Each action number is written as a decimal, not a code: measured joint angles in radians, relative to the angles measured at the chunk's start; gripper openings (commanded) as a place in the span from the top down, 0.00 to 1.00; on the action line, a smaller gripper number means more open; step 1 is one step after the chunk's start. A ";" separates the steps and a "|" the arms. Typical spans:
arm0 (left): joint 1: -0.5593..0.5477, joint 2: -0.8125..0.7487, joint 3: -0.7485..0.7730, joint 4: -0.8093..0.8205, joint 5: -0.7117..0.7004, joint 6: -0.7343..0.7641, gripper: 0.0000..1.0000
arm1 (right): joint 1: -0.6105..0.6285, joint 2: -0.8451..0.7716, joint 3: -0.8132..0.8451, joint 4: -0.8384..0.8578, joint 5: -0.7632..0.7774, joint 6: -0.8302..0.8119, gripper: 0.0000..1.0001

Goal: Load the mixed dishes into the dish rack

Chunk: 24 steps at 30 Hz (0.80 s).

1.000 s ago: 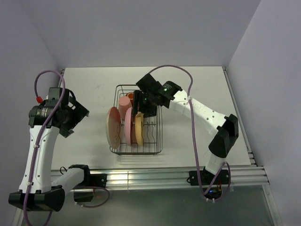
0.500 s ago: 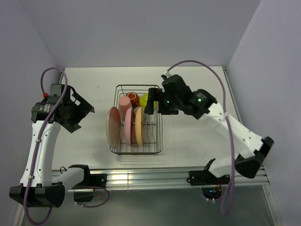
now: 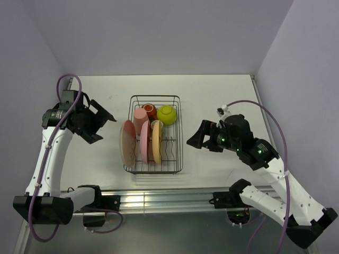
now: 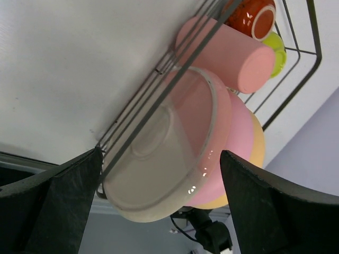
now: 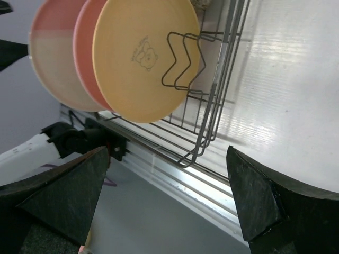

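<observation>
The black wire dish rack [image 3: 180,138] stands mid-table. In it stand the pink-and-cream plate [image 3: 127,143], pink plate [image 3: 144,142] and yellow-orange plate [image 3: 157,147], all on edge. Behind them are the salmon-pink tumbler [image 3: 140,117], red-orange cup [image 3: 150,111], lime-green bowl [image 3: 167,114] and a small tan bowl [image 3: 157,125]. My left gripper [image 3: 105,128] is open and empty, left of the rack. My right gripper [image 3: 197,136] is open and empty, right of it. The left wrist view shows its gripper [image 4: 160,153], the pink-and-cream plate [image 4: 159,164] and the tumbler [image 4: 222,53]. The right wrist view shows its gripper [image 5: 168,151] and the yellow-orange plate [image 5: 143,58].
The white table [image 3: 222,95] is bounded by walls at the left, back and right. An aluminium rail [image 3: 175,198] runs along the near edge by the arm bases. The rack's near corner [image 5: 212,127] lies close to that rail.
My right gripper has drawn back out of the rack to the right, leaving the lime-green bowl at the rack's far right corner. My left gripper has shifted toward the rack.
</observation>
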 measured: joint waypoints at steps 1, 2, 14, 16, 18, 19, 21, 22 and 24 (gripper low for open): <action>0.000 0.002 -0.004 0.008 0.016 -0.007 0.01 | -0.015 -0.033 -0.027 0.019 -0.017 0.007 0.00; 0.000 0.002 -0.008 0.017 0.032 -0.013 0.01 | -0.030 -0.059 -0.050 0.030 -0.034 0.016 0.00; 0.108 -0.167 -0.335 0.354 0.406 -0.198 0.01 | -0.195 -0.243 -0.319 0.298 -0.309 0.162 0.00; 0.121 -0.235 -0.419 0.446 0.473 -0.261 0.01 | -0.211 -0.255 -0.355 0.347 -0.346 0.187 0.00; 0.130 -0.299 -0.498 0.525 0.533 -0.336 0.01 | -0.225 -0.263 -0.386 0.383 -0.374 0.212 0.00; 0.134 -0.325 -0.534 0.567 0.556 -0.366 0.01 | -0.231 -0.266 -0.402 0.402 -0.387 0.222 0.00; 0.142 -0.385 -0.615 0.650 0.596 -0.442 0.01 | -0.245 -0.275 -0.433 0.432 -0.406 0.245 0.00; 0.148 -0.422 -0.663 0.698 0.615 -0.488 0.01 | -0.252 -0.280 -0.447 0.446 -0.412 0.254 0.00; 0.154 -0.494 -0.752 0.775 0.640 -0.579 0.01 | -0.267 -0.296 -0.478 0.470 -0.424 0.277 0.00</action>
